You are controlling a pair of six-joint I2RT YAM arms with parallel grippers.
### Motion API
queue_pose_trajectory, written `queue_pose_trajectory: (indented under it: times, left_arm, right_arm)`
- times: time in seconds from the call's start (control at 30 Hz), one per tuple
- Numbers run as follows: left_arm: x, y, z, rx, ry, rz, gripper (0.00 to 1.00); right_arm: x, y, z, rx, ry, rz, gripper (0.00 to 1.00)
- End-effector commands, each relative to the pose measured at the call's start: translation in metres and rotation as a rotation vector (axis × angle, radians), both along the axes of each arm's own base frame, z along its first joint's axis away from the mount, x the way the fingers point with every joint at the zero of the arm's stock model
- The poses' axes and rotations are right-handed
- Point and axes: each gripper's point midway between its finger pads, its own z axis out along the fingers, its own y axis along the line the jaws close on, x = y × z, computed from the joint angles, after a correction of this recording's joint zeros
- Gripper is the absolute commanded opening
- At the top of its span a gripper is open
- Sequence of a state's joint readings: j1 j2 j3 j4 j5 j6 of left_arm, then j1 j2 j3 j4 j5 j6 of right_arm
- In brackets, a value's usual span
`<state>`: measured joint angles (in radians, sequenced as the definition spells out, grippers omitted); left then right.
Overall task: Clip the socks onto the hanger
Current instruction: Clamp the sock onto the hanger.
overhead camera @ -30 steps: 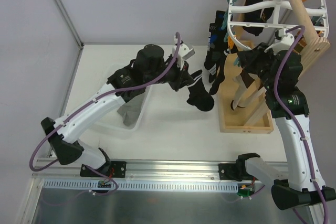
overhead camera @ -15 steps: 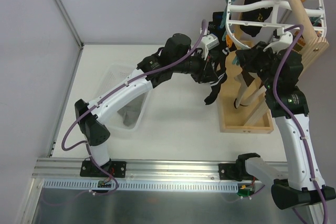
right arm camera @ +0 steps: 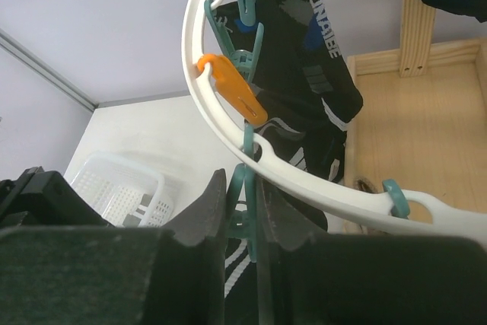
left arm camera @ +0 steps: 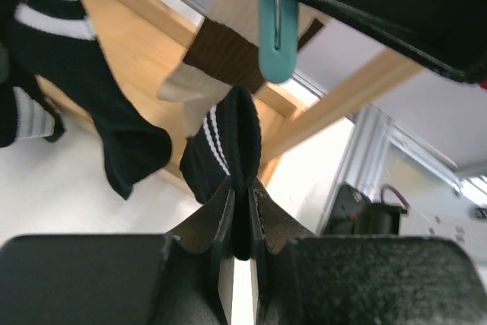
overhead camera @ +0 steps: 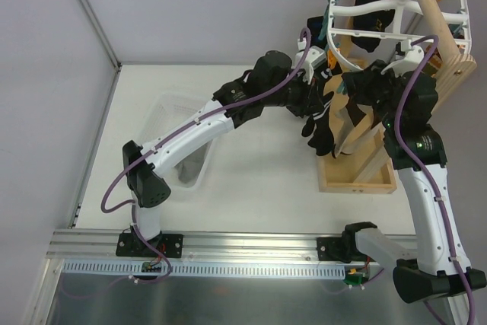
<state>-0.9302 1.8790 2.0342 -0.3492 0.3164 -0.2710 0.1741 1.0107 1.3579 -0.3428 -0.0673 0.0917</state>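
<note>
My left gripper (left arm camera: 242, 188) is shut on a black sock with white stripes (left arm camera: 228, 150), held up beside the hanger; from above the gripper (overhead camera: 313, 104) holds the sock (overhead camera: 323, 133) hanging over the wooden base. A teal peg (left arm camera: 274, 32) hangs just above the sock. My right gripper (right arm camera: 243, 188) is shut on a teal peg (right arm camera: 249, 211) under the white hanger (right arm camera: 228, 138) rim; from above it (overhead camera: 358, 85) sits below the hanger (overhead camera: 358, 36). Other black socks (right arm camera: 312, 104) hang clipped nearby, next to an orange peg (right arm camera: 232, 89).
The wooden pole stand (overhead camera: 434, 20) and its base tray (overhead camera: 358, 180) are at the right. A white mesh basket (overhead camera: 186, 161) with a dark sock stands left of centre; it also shows in the right wrist view (right arm camera: 122, 188). A wall edges the table's left and back.
My left arm has swung right with the black sock, from the table's middle to the hanger's left side. The right arm has stayed at the peg.
</note>
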Motion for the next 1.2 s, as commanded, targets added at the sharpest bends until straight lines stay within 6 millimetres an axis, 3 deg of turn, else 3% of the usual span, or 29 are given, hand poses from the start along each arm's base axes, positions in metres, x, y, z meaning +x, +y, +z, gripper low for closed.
queue_pose_trajectory:
  times: [0.0,0.27,0.9,1.17]
  left_arm:
    - [0.010,-0.001,0.032,-0.050,-0.066,0.136,0.00]
    - [0.009,-0.018,0.029,-0.039,-0.058,0.222,0.00]
    - [0.015,-0.029,0.015,-0.007,-0.045,0.276,0.00]
    - [0.014,-0.031,0.022,-0.010,-0.076,0.285,0.00]
  right_arm:
    - [0.002,-0.002,0.026,-0.009,-0.080,-0.005,0.01]
    - [0.005,-0.002,0.022,-0.023,-0.073,-0.007,0.01]
    - [0.004,-0.003,0.025,-0.031,-0.086,-0.015,0.01]
    - [0.006,-0.004,0.020,-0.044,-0.075,-0.017,0.01]
